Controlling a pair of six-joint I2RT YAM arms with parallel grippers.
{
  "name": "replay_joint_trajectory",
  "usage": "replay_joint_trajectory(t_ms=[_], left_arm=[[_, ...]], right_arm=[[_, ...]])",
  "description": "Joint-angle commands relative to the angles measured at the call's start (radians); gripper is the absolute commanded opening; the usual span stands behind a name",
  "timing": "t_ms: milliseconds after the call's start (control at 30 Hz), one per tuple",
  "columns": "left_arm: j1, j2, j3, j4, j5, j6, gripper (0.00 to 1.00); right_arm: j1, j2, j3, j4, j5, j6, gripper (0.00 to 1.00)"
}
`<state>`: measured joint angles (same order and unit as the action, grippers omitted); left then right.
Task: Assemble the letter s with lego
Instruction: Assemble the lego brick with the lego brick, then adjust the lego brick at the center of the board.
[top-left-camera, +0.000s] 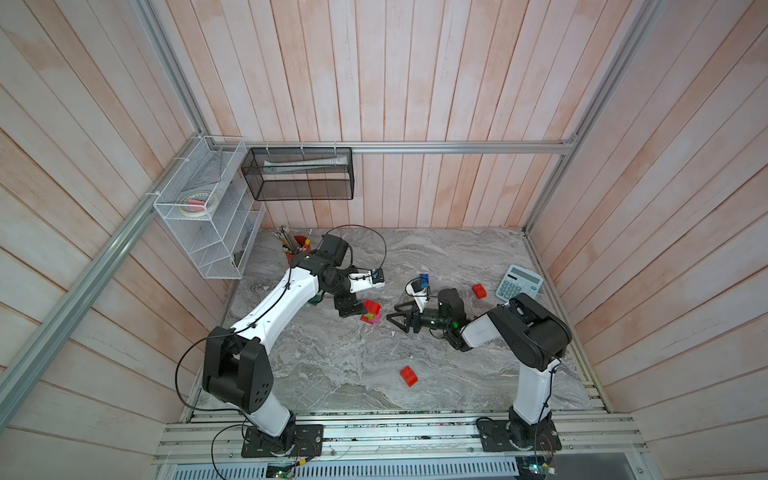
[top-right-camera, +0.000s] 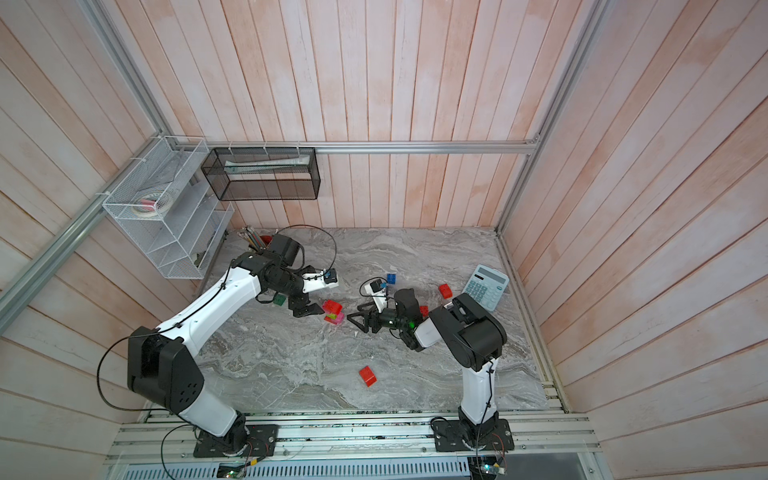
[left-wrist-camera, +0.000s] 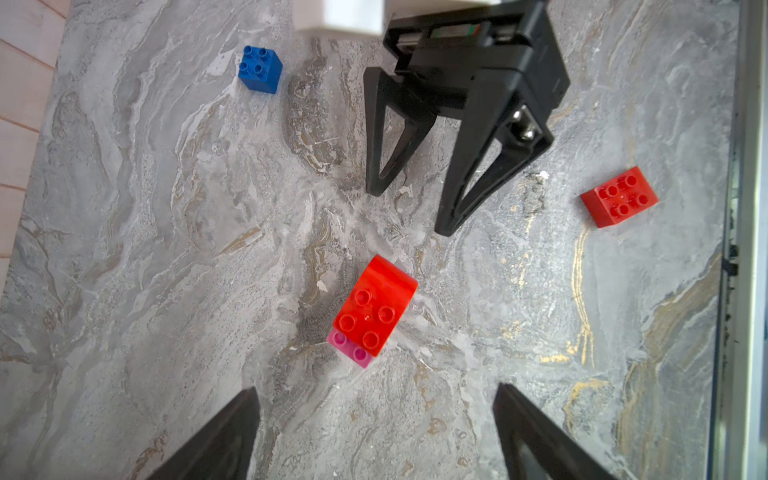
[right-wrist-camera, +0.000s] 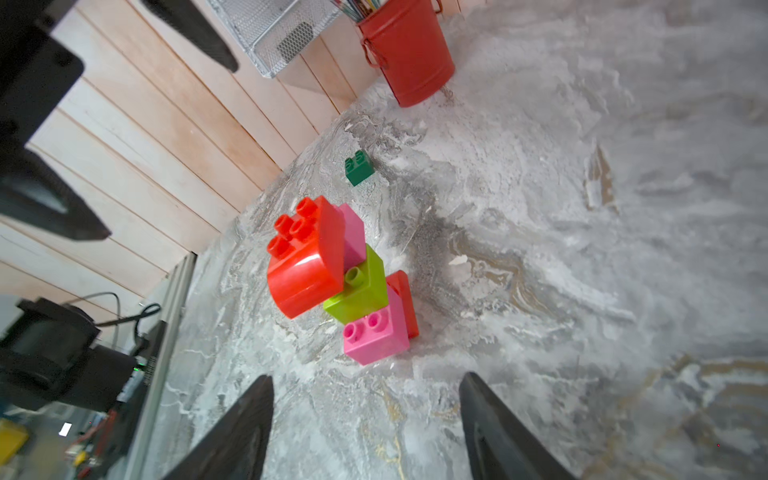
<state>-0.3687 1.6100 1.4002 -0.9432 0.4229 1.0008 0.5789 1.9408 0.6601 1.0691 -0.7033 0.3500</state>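
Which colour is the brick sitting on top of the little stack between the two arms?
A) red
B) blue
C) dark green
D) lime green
A: in the right wrist view a red brick is topmost, with a lime brick and a pink brick lower down in the stack.

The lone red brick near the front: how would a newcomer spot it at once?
On the grey marble table, look near the front rail. Roughly midway between the left arm base and the right arm base lies a red brick, alone on bare marble. Every other red brick sits farther back, such as those by the calculator and atop the coloured stack.
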Motion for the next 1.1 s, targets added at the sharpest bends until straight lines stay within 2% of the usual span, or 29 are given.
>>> replay_joint_trajectory(t_ms=[0, 100, 367, 600, 867, 1067], left_arm=[[0.026, -0.032, -0.036, 0.048, 0.06, -0.048, 0.92], [0.036, -0.035, -0.049, 0.03, 0.045, -0.046, 0.92], [0.056, -0.053, -0.073, 0.025, 0.03, -0.041, 0.92], [0.062, -0.063, -0.102, 0.03, 0.028, -0.041, 0.92], [0.067, -0.067, -0.115, 0.026, 0.018, -0.028, 0.92], [0.069, -0.057, -0.115, 0.024, 0.016, -0.024, 0.92]], right_arm=[[0.016, 0.039, -0.009, 0.156, 0.054, -0.185, 0.73], [0.035, 0.075, 0.005, 0.209, 0.059, -0.229, 0.74], [0.084, 0.153, 0.082, 0.168, 0.098, -0.315, 0.73], [0.116, 0.192, 0.141, 0.106, 0.159, -0.344, 0.68], [0.13, 0.221, 0.169, 0.082, 0.169, -0.375, 0.6], [0.137, 0.225, 0.159, 0.084, 0.179, -0.389, 0.59]])
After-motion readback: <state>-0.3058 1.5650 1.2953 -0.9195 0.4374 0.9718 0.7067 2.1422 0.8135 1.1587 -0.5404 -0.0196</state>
